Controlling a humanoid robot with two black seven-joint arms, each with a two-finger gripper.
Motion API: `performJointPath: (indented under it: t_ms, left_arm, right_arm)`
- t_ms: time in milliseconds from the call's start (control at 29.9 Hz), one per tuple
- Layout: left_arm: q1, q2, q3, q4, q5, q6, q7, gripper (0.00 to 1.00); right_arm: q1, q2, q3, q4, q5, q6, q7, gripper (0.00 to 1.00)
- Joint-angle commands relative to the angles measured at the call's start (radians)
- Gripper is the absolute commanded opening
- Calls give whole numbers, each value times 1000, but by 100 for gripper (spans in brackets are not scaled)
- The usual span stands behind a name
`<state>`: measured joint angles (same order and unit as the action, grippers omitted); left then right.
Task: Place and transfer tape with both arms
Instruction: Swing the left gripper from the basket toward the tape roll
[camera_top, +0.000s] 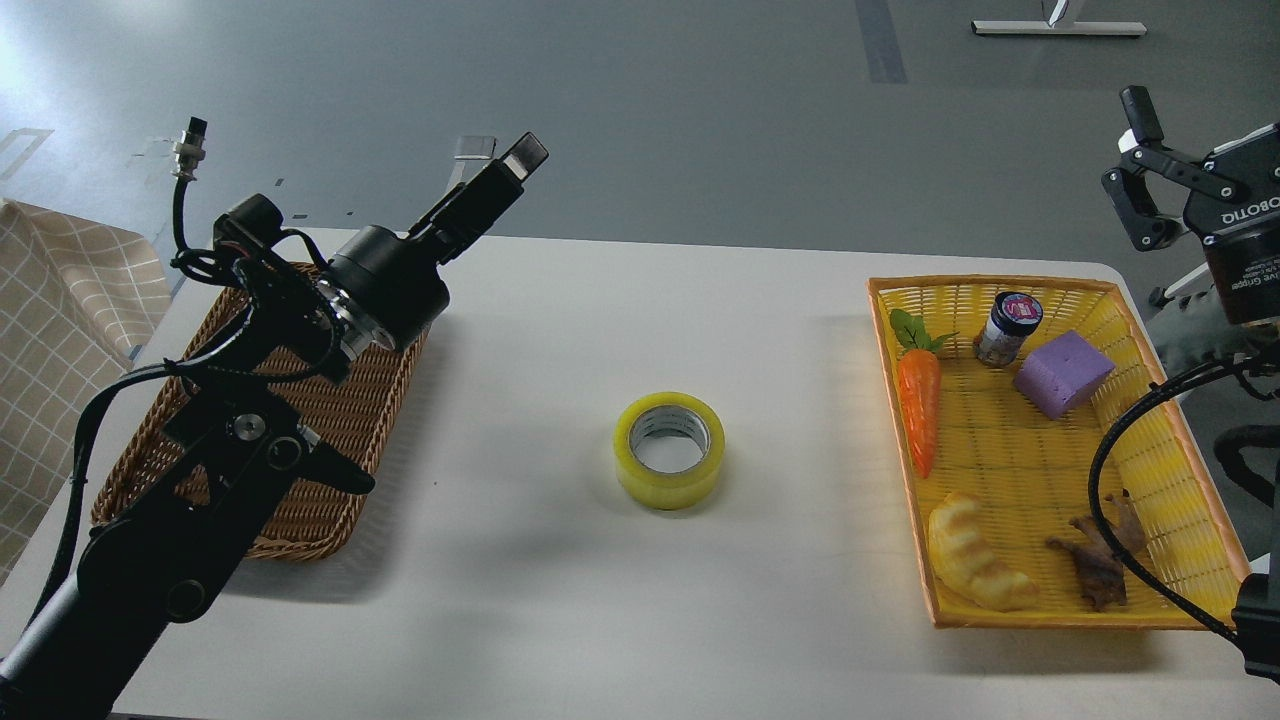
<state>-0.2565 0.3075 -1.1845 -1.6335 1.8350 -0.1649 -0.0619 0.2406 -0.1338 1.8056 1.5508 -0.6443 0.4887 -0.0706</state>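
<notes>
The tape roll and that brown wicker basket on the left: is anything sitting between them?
No. In the head view, only bare white table lies between the tape and the brown wicker basket; the left arm merely hangs over the basket.

Tape (669, 450) mid-table (560, 320), wicker basket (330, 420) left, tray (1180, 480) w/ carrot (920, 408), jar (1008, 329) right

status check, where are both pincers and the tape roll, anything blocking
Left pincer raised over brown wicker basket, empty. Right pincer open, up beside yellow plastic basket. Yellow translucent tape roll lying flat mid-table, untouched, nothing near it.
</notes>
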Motion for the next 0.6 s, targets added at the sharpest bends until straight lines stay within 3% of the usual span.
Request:
performJointPath:
  t_ms: [0, 100, 368, 568]
  left_arm:
    - [6, -5, 45, -11, 162, 4, 103, 98]
    - [7, -28, 94, -23, 217, 4, 201, 98]
    - [10, -65, 218, -43, 260, 1, 246, 98]
    - [68, -65, 259, -39, 326, 2, 248, 98]
  right_arm:
    - [-1, 0, 0, 0, 0, 0, 2, 100]
    - [-1, -4, 0, -1, 0, 0, 0, 100]
    - [0, -6, 0, -1, 0, 0, 0, 100]
    - [-9, -4, 3, 0, 0, 0, 0, 100]
